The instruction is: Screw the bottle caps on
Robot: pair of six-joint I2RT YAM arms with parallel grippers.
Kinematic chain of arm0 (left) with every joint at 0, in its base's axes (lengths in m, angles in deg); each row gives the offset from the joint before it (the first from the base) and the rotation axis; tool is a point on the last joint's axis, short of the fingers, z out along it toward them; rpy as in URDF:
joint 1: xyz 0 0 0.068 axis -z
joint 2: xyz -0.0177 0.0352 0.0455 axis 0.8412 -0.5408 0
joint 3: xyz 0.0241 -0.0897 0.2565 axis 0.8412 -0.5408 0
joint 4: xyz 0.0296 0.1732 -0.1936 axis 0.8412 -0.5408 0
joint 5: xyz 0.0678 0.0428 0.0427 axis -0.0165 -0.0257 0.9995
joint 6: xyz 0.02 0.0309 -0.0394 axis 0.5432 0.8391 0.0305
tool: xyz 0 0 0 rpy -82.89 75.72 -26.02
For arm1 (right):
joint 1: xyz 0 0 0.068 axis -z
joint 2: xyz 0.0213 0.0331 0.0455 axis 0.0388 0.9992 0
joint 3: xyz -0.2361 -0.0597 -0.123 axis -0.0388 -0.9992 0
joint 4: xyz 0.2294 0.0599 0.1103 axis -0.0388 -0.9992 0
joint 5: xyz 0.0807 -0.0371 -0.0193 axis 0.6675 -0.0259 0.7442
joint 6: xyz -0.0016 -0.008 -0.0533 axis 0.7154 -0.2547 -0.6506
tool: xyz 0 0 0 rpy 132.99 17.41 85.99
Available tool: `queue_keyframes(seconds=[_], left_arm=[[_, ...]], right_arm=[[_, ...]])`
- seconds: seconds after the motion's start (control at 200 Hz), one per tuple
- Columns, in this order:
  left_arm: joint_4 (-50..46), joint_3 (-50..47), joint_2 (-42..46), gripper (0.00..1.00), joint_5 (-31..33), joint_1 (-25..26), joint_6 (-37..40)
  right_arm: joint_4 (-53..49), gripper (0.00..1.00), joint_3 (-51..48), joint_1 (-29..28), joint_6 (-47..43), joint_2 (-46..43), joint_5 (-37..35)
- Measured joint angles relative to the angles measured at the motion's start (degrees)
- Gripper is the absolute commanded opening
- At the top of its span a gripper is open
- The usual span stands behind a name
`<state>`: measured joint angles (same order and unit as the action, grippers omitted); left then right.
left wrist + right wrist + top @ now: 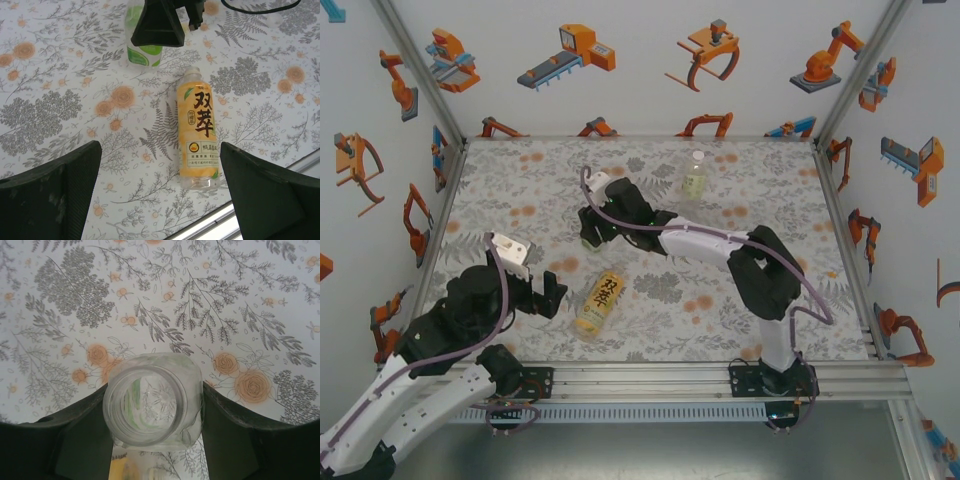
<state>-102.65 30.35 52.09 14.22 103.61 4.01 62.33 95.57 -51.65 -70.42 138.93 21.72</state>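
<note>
Two characters [201, 112], 双萃, on amber bottle [198, 165]

On the flower-patterned desk [770, 200], the amber plastic bottle [599, 303] [200, 135] lies on its side in the near middle, with its neck pointing away toward the far side. The left pincer [545, 295] [160, 185] hangs just left of it, jaws wide and apart from it. Beyond the amber plastic bottle, left of centre, the short green-tinted plastic bottle [150, 405] [142, 52] is held upright between the fingers of the right pincer [595, 230], which touch it on both sides. The tall clear plastic bottle [694, 178] stands upright farther back and to the right, near the far edge, well apart from the others.
</note>
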Motion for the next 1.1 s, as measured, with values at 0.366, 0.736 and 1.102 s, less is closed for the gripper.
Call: queue_keyframes(seconds=[0.366, 0.736, 1.102], left_arm=[[12.8, -4.2, 1.1, 0.94, -12.0, 0.0, 6.5], [31.9, -8.0, 0.9, 0.97, -28.1, 0.0, 13.2], [39.9, -2.5, -15.2, 0.94, -43.1, 0.2, 12.5]], right_arm=[[-6.6, 0.43, -3.9, 0.0, -2.5, -19.8, 7.8], [-17.2, 0.41, -8.2, -0.1, -4.7, -37.0, 22.8], [-15.9, 0.39, -9.6, -1.8, -2.0, -42.8, 29.9]])
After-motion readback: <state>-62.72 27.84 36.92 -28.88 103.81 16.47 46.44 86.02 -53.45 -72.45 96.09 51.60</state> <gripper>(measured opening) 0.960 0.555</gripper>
